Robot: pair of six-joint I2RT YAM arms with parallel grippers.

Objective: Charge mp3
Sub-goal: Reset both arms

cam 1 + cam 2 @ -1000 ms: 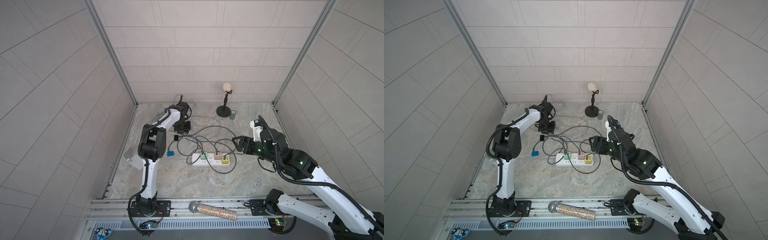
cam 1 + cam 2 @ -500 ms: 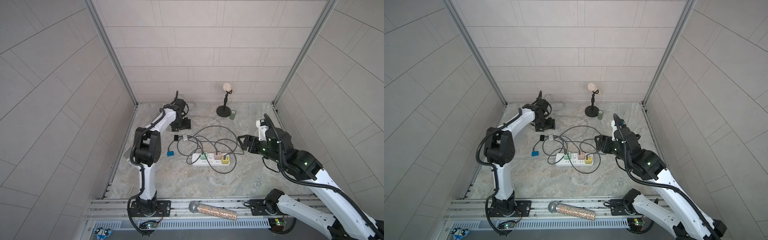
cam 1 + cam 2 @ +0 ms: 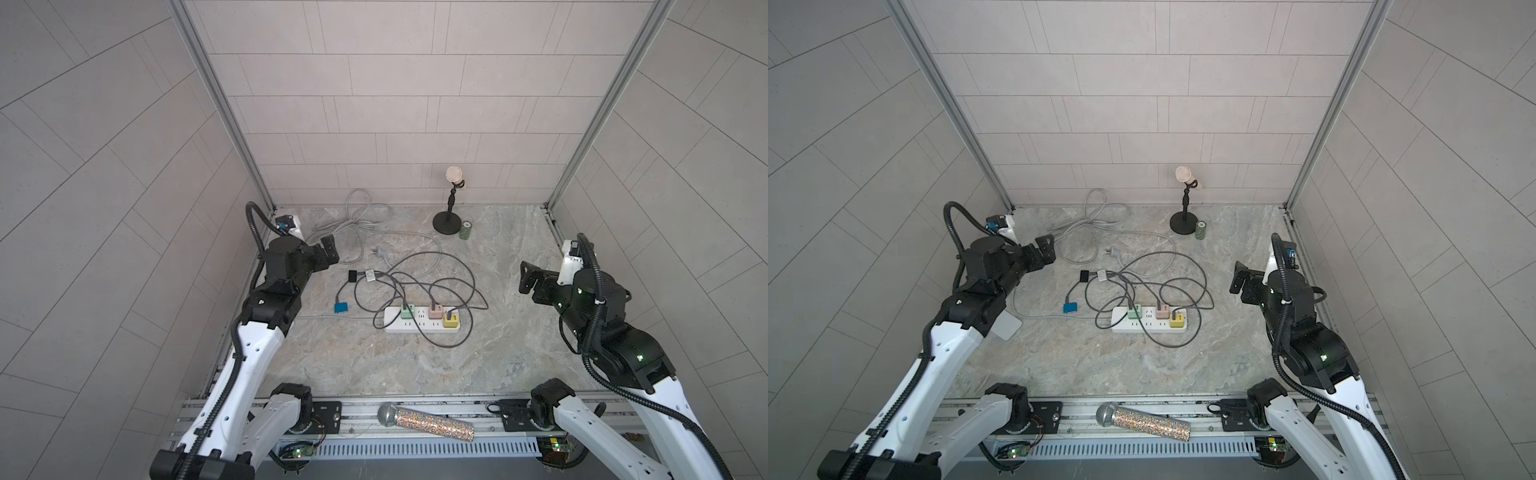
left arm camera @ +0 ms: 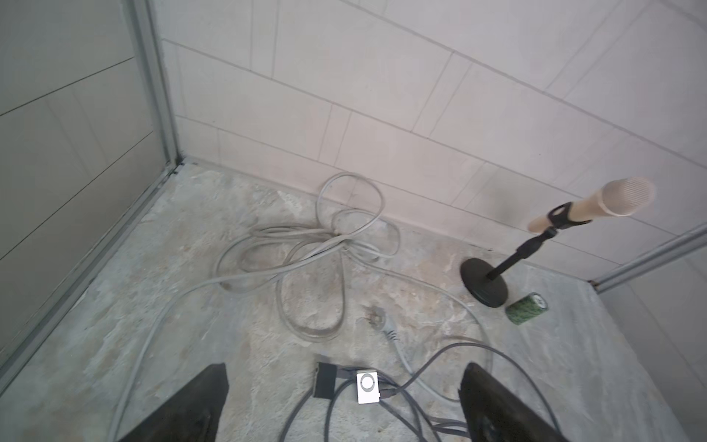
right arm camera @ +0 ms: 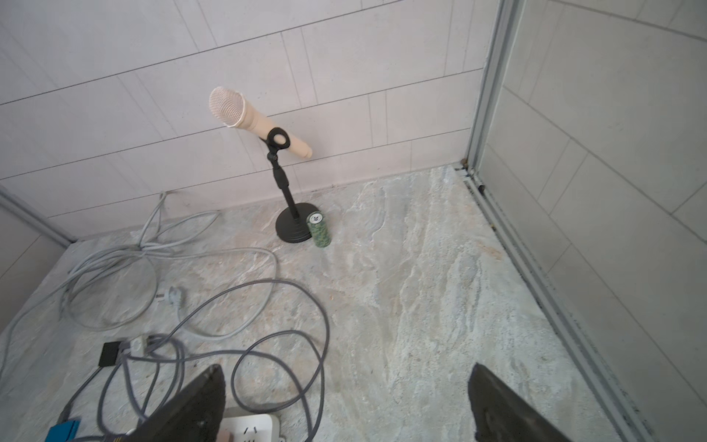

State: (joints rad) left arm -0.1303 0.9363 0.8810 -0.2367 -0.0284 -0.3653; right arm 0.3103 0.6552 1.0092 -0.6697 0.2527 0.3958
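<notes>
Item: small white square plastic mp3 player w/ ring button [image 3: 370, 274], left of centre in both top views, flat among grey cables [image 5: 328, 333] beside small black block [image 3: 352, 275]; prob. light, rigid, slick, so pinch side edges; left gripper [image 3: 326, 254] & right gripper [image 3: 527, 279] gaping, empty.

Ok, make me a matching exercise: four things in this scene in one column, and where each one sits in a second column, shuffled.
1. mp3 player
2. glitter microphone
3. green can
4. yellow charger

A. on the front rail
B. plugged into the power strip
C. next to the black block
D. by the stand base

Pairs: 1-C, 2-A, 3-D, 4-B
</notes>
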